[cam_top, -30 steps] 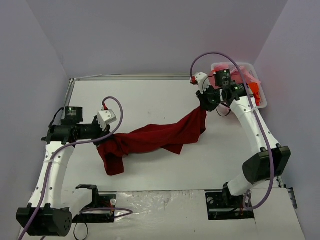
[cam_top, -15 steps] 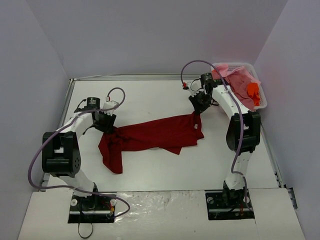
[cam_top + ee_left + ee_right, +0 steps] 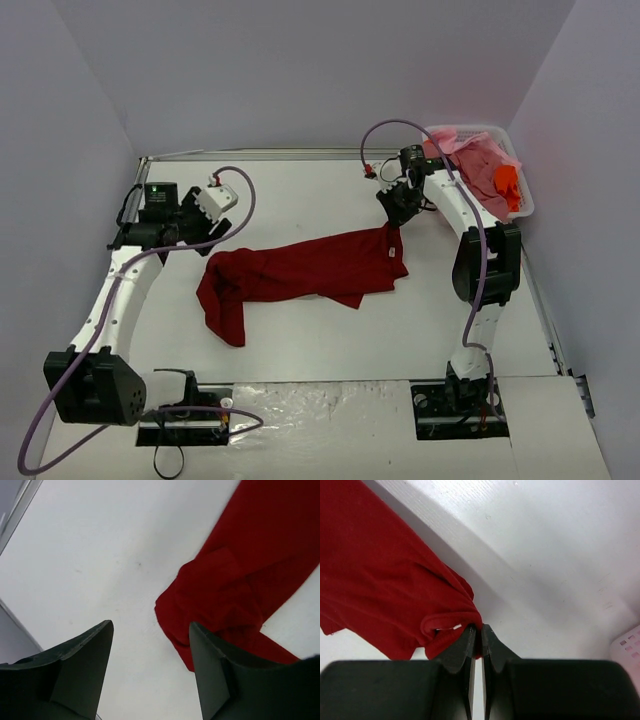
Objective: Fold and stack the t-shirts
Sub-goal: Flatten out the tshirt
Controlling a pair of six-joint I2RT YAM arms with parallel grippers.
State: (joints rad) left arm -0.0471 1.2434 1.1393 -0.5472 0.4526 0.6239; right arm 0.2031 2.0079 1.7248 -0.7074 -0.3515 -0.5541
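A large dark red t-shirt (image 3: pixel 300 272) lies stretched across the middle of the table, and its left end is bunched (image 3: pixel 225 595). My left gripper (image 3: pixel 203 236) (image 3: pixel 150 625) hovers open just up and left of that bunched end, with mostly bare table between its fingers. My right gripper (image 3: pixel 394 222) (image 3: pixel 476 626) is shut on the red shirt's right edge (image 3: pixel 445 625), low over the table. Pink t-shirts (image 3: pixel 478 165) and an orange one (image 3: pixel 507 180) lie heaped in the white basket (image 3: pixel 522 205).
The basket stands at the back right corner, just behind the right arm. A metal rail (image 3: pixel 250 155) runs along the table's far edge and another down the left side (image 3: pixel 132 200). Grey walls enclose the table on three sides.
My left gripper has opened and let go of the shirt's left end, which now rests on the table. It has drawn back to the left. The right gripper keeps its grip, lower than a second ago.
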